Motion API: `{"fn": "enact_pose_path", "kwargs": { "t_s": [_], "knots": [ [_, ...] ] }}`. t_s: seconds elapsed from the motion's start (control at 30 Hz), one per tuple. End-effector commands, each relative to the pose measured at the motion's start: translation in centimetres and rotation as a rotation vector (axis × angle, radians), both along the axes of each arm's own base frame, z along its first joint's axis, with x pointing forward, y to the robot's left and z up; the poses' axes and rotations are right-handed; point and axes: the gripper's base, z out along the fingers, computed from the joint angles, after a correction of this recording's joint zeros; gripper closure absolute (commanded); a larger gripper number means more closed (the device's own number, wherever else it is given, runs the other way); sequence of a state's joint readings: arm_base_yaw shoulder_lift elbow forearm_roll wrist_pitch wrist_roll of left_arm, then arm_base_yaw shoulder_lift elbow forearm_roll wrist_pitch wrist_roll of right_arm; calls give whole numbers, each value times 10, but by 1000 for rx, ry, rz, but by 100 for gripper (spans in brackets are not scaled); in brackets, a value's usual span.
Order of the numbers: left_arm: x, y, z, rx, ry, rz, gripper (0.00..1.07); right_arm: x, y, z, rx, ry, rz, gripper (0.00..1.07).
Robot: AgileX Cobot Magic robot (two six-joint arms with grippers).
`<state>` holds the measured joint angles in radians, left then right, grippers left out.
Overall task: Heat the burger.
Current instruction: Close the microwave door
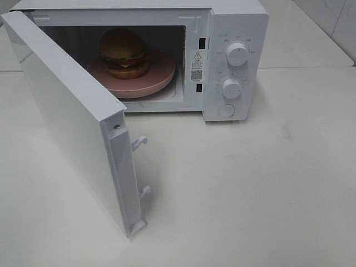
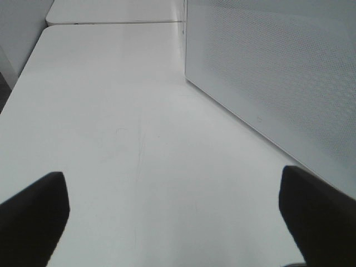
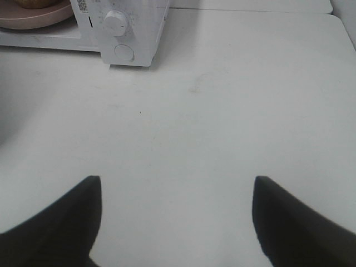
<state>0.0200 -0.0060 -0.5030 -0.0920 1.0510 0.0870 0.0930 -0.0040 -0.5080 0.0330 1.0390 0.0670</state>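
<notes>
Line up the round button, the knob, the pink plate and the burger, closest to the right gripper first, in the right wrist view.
From the right gripper:
1. Round button, low on the microwave's front; knob just above it: too close to call.
2. Pink plate, inside the microwave.
3. Burger, on that plate.

- Left fingers (image 2: 33,217): two broad black slabs, matte, blunt rounded corners at the tips.
- Right fingers (image 3: 55,228): black too, wedge-shaped, tapering to narrower tips.
</notes>
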Motion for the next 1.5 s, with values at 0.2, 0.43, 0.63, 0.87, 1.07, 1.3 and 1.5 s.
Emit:
{"fn": "enact_pose_path", "kwargs": {
  "t_s": [0.2,0.43,0.63,0.87,1.07,1.3,1.5],
  "knots": [
    [-2,0,0,-7,-27,2,12,-4,0,0,-3,-28,-8,35],
    [-2,0,0,-7,-27,2,12,-4,0,0,-3,-28,-8,35],
    [-2,0,0,-7,-27,2,12,-4,0,0,-3,-28,-8,35],
    [-2,0,0,-8,-27,2,12,-4,0,0,-3,-28,-8,35],
    [-2,-1,0,-10,-27,0,12,-4,0,0,-3,-28,-8,35],
    [-1,-1,7,-22,-52,-5,12,-4,0,0,-3,-28,-8,35],
    [15,-1,16,-24,-31,1,17,-4,0,0,-3,-28,-8,35]
  ]
}}
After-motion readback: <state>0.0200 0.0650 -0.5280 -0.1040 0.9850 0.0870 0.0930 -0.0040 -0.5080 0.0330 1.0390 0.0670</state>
